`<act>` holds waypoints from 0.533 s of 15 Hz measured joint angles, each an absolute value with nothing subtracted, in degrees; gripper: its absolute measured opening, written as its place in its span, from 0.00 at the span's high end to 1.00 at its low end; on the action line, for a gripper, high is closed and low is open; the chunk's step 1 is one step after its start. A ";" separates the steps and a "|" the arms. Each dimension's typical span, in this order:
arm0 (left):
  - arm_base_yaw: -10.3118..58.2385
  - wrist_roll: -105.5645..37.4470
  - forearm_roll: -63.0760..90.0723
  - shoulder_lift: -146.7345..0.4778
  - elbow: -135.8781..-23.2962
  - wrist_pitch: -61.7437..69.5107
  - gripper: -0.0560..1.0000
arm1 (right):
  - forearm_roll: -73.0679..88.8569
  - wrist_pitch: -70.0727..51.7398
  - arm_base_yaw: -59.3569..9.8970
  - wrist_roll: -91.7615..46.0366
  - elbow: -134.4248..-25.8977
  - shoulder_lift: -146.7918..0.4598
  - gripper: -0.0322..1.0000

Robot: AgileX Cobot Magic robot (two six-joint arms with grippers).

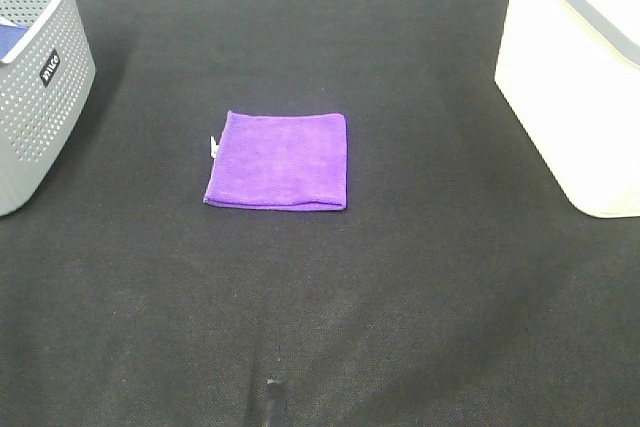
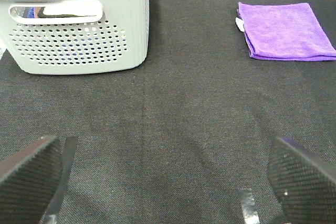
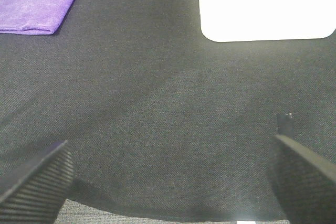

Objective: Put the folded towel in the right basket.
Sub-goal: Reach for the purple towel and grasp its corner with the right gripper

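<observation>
The folded purple towel lies flat on the black table, slightly left of centre and well apart from the white basket. The left gripper and right gripper hang empty, fingers spread wide. The towel sits ahead and inward of each, perhaps marginally nearer the left.

Black cloth worktop: folded purple towel centre; grey perforated basket far left; white basket far right.
</observation>
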State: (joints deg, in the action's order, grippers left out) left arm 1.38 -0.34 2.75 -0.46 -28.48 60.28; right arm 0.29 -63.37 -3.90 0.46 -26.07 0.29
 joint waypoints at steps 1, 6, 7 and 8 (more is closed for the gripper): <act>1.38 -0.34 2.75 -0.46 -28.48 60.28 0.01 | 0.29 -63.37 -3.90 0.46 -26.07 0.29 0.05; 1.38 -0.34 2.75 -0.46 -28.48 60.28 0.01 | 0.29 -63.37 -3.90 0.46 -26.07 0.29 0.05; 1.38 -0.34 2.75 -0.46 -28.48 60.28 0.01 | 0.29 -63.37 -3.90 0.46 -26.07 0.29 0.05; 1.38 -0.34 2.75 -0.46 -28.48 60.28 0.01 | 0.29 -63.37 -3.90 0.46 -26.07 0.29 0.05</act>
State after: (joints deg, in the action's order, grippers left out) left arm 1.38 -0.34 2.75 -0.46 -28.48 60.28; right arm 0.29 -63.37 -3.90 0.46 -26.07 0.29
